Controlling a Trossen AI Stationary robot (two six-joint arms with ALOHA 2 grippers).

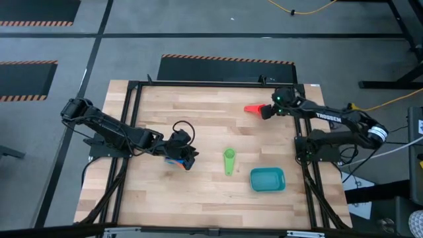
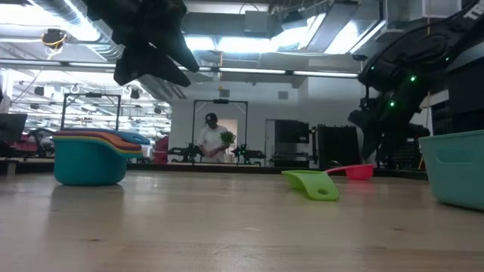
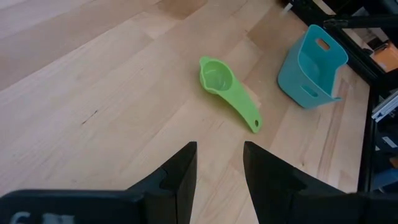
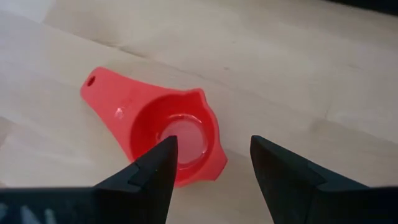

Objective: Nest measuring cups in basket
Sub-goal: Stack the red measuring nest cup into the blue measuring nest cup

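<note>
Nearest the counter's front edge, toward the right: teal basket, nothing inside. Just beyond, mid-counter: green cup, lying alone. Left of it: left pincer, fingers apart, gripping nothing, above nested stack of cups. Far right corner: right pincer, fingers apart, over red cup, unclamped.
</note>
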